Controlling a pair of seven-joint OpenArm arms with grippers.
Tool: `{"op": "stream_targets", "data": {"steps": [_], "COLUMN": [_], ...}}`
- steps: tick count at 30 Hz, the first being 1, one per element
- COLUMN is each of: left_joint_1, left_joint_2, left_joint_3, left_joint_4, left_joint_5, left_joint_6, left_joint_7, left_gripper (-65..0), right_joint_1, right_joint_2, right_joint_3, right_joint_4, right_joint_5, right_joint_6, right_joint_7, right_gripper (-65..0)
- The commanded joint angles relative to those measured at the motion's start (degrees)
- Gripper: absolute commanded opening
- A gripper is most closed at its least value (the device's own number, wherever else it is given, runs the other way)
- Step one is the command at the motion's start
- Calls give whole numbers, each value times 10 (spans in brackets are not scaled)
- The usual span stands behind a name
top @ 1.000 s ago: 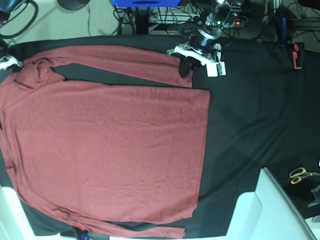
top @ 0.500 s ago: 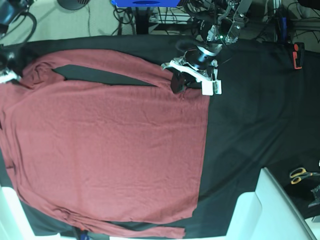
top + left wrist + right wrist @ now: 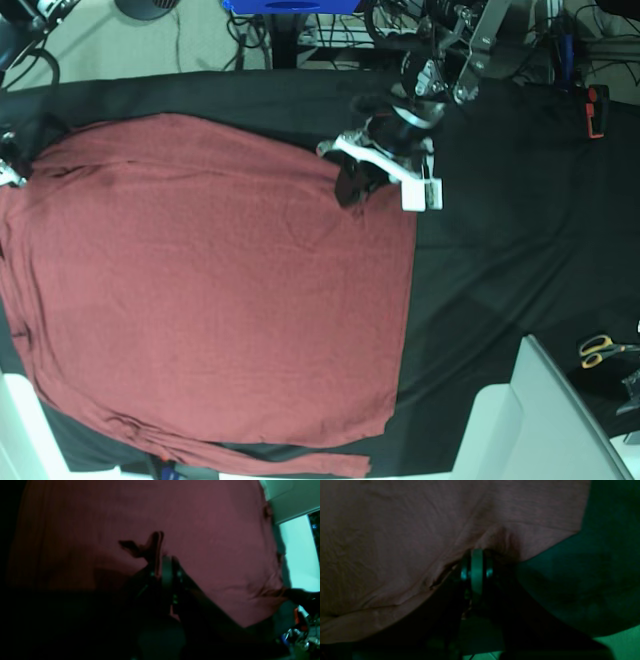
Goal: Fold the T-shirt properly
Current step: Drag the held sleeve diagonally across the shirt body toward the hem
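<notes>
Left wrist view: the left gripper (image 3: 160,555) is clenched on a pinched fold of the T-shirt (image 3: 200,530), thin soft maroon knit.

Right wrist view: the right gripper (image 3: 476,562) is clamped on the shirt's puckered edge.

Base view: the T-shirt (image 3: 220,300) lies flat on the black tablecloth (image 3: 500,260), long axis left-right, hem right, smooth and rectangular.

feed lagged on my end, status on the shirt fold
Left claw shut on the brick-red long-sleeved knit shirt, sleeve over the body. Right claw shut on its edge. Nothing blocking.
</notes>
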Motion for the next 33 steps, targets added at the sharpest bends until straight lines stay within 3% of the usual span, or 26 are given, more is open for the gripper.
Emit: {"op": "stream_targets", "data": {"steps": [1, 4, 9, 16, 22, 28, 33], "left_joint_1": [-4, -21, -47, -65, -66, -75, -100], "left_joint_2": [2, 2, 0, 1, 1, 1, 2], "left_joint_3": [-1, -1, 6, 3, 0, -1, 5], "left_joint_4": [18, 24, 23, 22, 20, 9, -23], "left_joint_5": [-3, -3, -3, -3, -3, -3, -3], "left_joint_6": [-7, -3, 58, 62, 62, 63, 63], "left_joint_7": [-11, -10, -10, -10, -10, -10, -10], "left_gripper": [-650, -650, -650, -650, -650, -650, -650], "right_joint_1": [4, 13, 15, 28, 45, 66, 77], "right_joint_2": [16, 18, 19, 19, 19, 16, 18], "right_joint_3": [1, 1, 1, 0, -56, -59, -59], "right_joint_4": [10, 9, 9, 9, 9, 4, 3], "right_joint_5": [6, 6, 6, 6, 6, 6, 6], "right_joint_6": [2, 2, -16, -19, -21, -22, -66], "right_joint_7": [4, 4, 4, 4, 7, 8, 9], "right_gripper": [-647, -647, -647, -647, -647, -648, -647]}}
